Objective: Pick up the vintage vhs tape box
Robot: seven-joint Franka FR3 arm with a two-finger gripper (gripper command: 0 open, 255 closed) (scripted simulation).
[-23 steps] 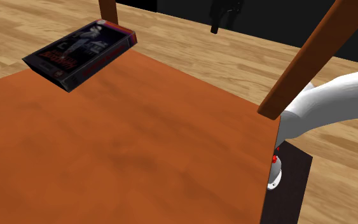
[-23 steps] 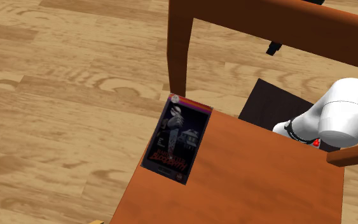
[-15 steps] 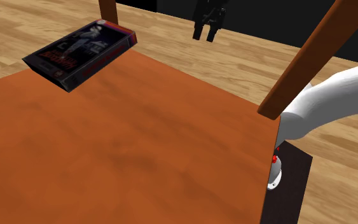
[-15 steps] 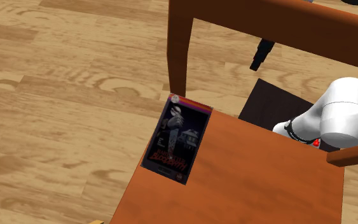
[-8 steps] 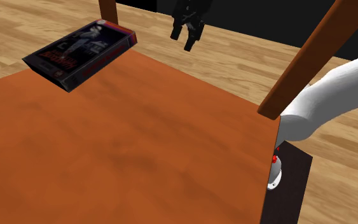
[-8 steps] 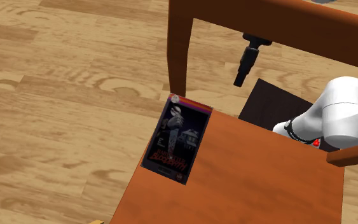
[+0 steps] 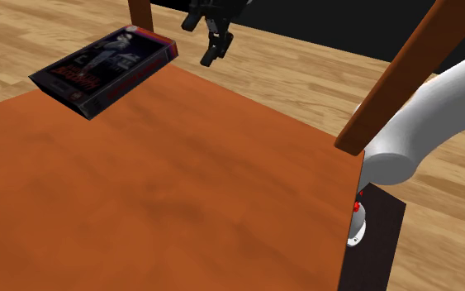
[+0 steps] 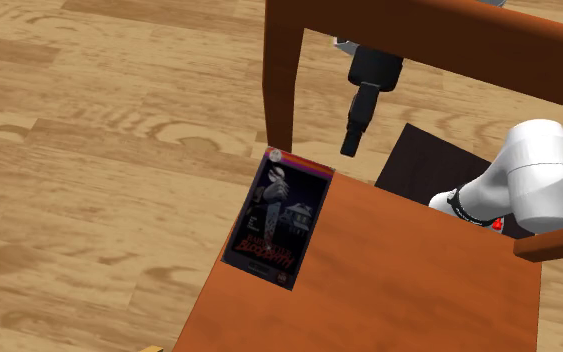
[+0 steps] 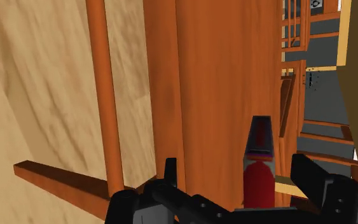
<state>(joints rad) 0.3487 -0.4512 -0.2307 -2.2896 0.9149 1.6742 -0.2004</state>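
Tape box [image 7: 106,68] lies flat on the chair seat [image 7: 181,182], at its 11 o'clock corner in the shoulder view, close to a chair post [image 8: 281,75]. The gripper [image 7: 204,43] hangs in the air at the box's 2 o'clock, near it but not touching. Jaws stand apart, gripping nothing. As you can judge, no part of the pick is done; moving in from the side to the box's near end, closing and lifting remain.
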